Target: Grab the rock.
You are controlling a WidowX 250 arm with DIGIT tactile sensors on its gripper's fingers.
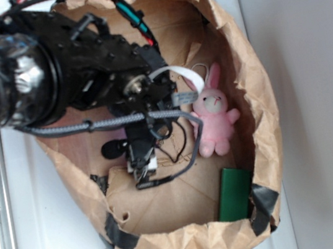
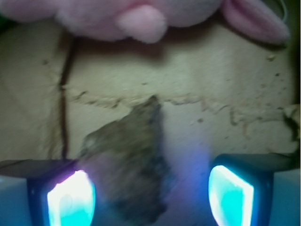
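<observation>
White bench (image 1: 40, 243) under everything, with a crumpled brown paper bag (image 1: 252, 68) opened out on top, edges rolled up into a wall and patched with black tape (image 1: 262, 201). At far left in the exterior view, black robot arm (image 1: 33, 69) reaching in over the bag floor, with a grey braided cable (image 1: 91, 125) running along. Below the arm's end, pincer (image 1: 142, 165) pointing down to the paper, low in the bag. To the right of the pincer, pink bunny (image 1: 215, 117) lying on the paper, ears toward the arm. Further right and lower, flat dark green block (image 1: 234, 194) against the bag wall, near the tape.

From the wrist view: left finger (image 2: 66, 200) glowing blue at the bottom left corner, then rock (image 2: 131, 165) on the paper, brown-grey and rough, pointed end toward the bunny (image 2: 141, 21) at the top edge. Right finger (image 2: 233, 195) glowing at the bottom right. Pincer (image 2: 150, 197) spread wide, holding nothing. Rock between the two fingers, closer to the left one, with a clear gap to the right one. Cannot tell if the left finger touches the rock. Rock hidden under the pincer in the exterior view.
</observation>
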